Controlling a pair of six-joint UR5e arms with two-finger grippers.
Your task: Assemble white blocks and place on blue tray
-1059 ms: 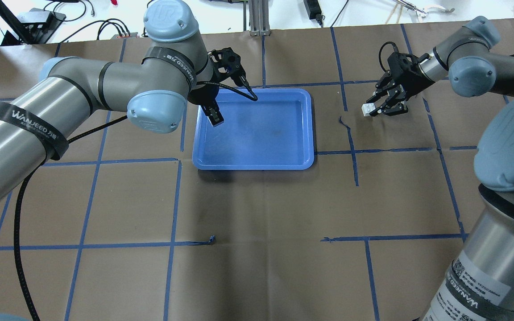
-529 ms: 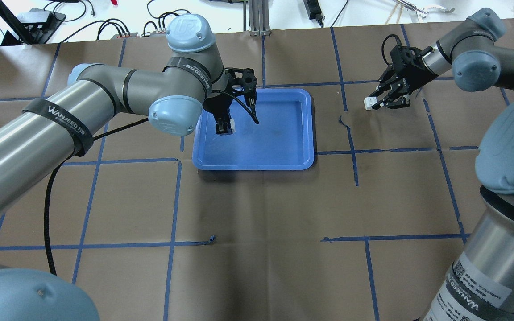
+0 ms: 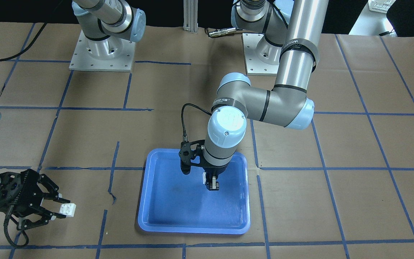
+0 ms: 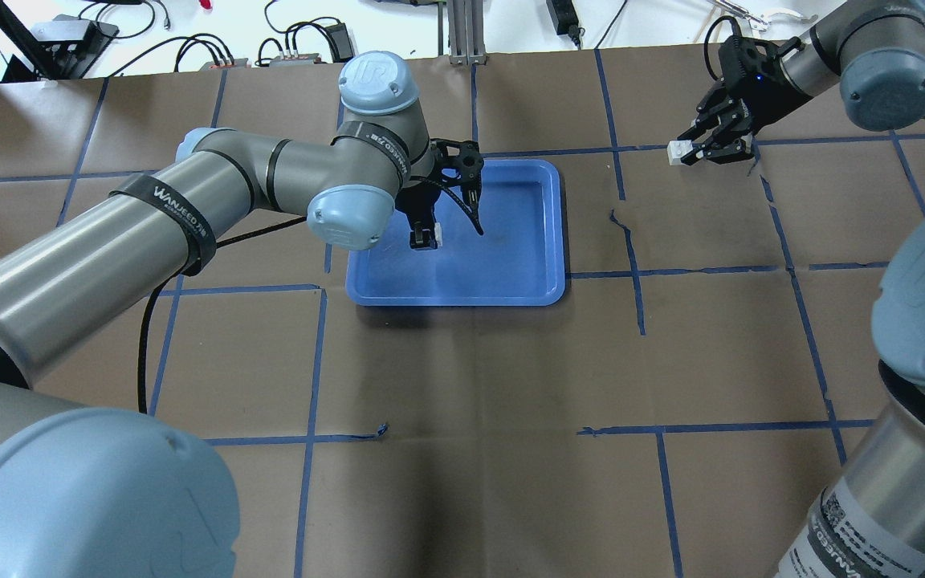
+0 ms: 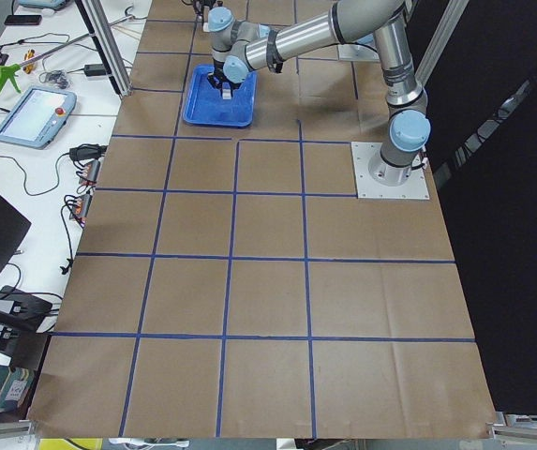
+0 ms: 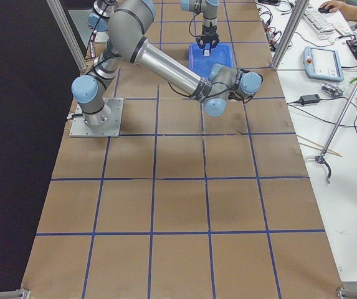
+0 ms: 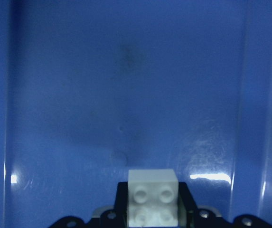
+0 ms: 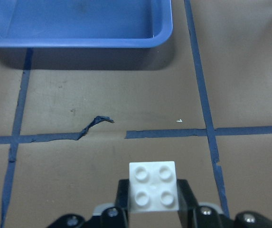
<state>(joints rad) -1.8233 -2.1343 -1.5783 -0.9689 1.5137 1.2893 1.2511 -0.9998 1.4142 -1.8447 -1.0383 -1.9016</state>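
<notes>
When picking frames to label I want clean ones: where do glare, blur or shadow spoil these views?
Left wrist view: white glare streaks on the floor of the blue tray, and the white block in the jaws looks soft. Right wrist view: the other white block is fairly sharp; the tray throws a dark shadow on the paper. Both side views: blocks too small to judge.

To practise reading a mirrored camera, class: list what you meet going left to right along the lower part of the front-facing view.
Black two-finger right gripper → small white studded plastic block it holds → large shallow blue plastic tray.
</notes>
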